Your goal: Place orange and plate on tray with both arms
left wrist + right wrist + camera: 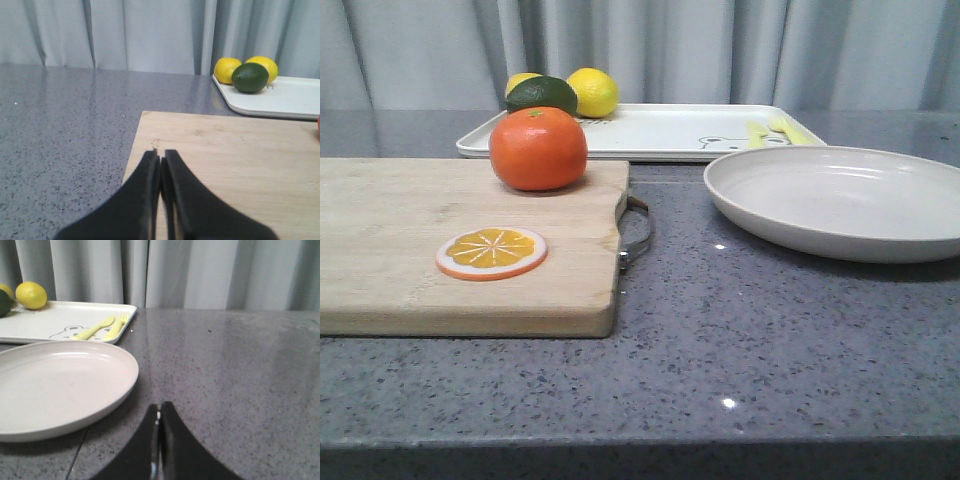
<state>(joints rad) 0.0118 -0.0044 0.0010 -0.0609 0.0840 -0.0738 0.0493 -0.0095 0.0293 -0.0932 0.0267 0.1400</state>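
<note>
- Two tools, both pressed closed on nothing: your left tool [161, 160] sits over the cutting board [410, 240], your right tool [159, 412] over bare bench [750, 340] beside the plate [840, 200].
- You have the orange [538, 148] on the board's far right corner, an orange slice [491, 252] nearer.
- Your tray [660, 130] lies far, holding lemons [592, 92], a dark green fruit [541, 94] and yellow cutlery [102, 326].

A speckled grey stone countertop [770, 340] fills the foreground, glossy, with small bright glints of overhead light. Behind it, at twelve o'clock, pale grey pleated curtains [650, 50] hang wall to wall.
</note>
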